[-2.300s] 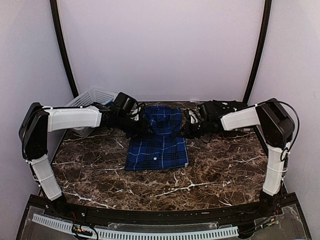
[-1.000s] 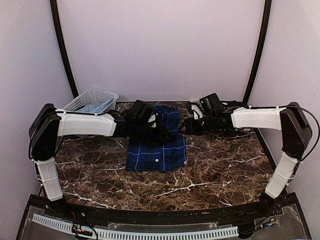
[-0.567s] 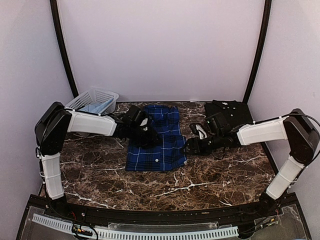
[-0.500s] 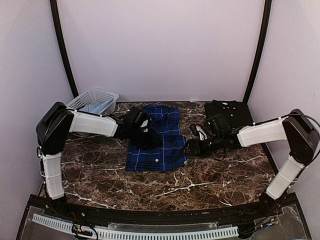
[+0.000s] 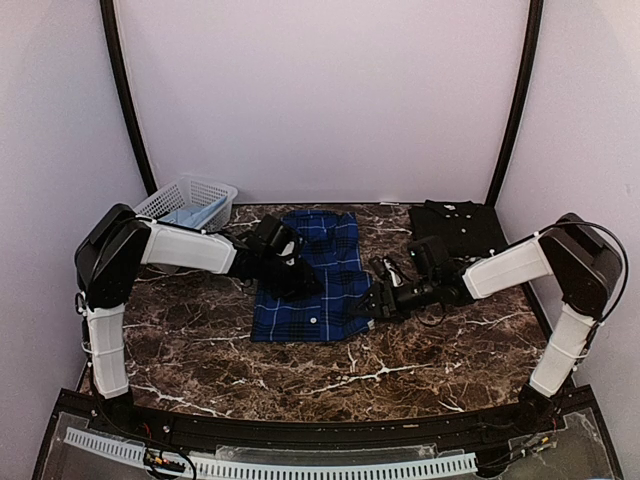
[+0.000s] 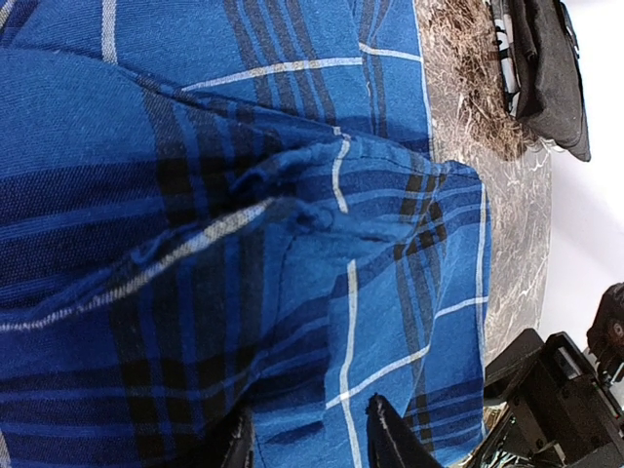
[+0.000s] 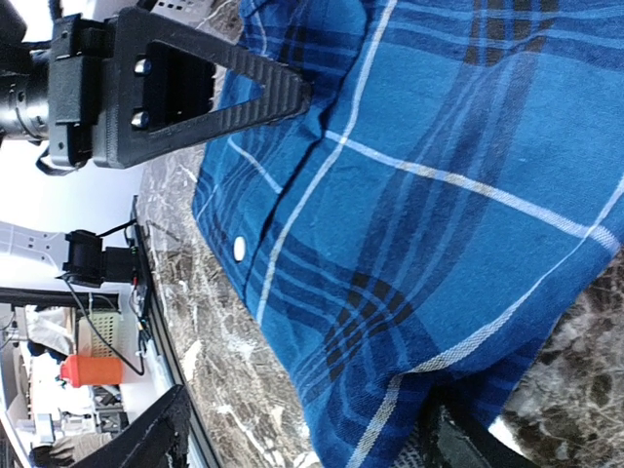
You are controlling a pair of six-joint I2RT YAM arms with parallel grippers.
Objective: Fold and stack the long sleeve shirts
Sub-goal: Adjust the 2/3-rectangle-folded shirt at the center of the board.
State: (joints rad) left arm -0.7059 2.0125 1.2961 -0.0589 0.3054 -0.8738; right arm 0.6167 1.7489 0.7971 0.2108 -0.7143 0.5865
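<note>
Basket (image 5: 185, 205) seen overhead only; wrists show plaid shirt (image 6: 244, 244).

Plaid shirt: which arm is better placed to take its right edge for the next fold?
Right, probably. The right gripper is open at the plaid shirt's near right edge, with a finger on each side of the edge in the wrist view. The left gripper is on the shirt's left half.
</note>
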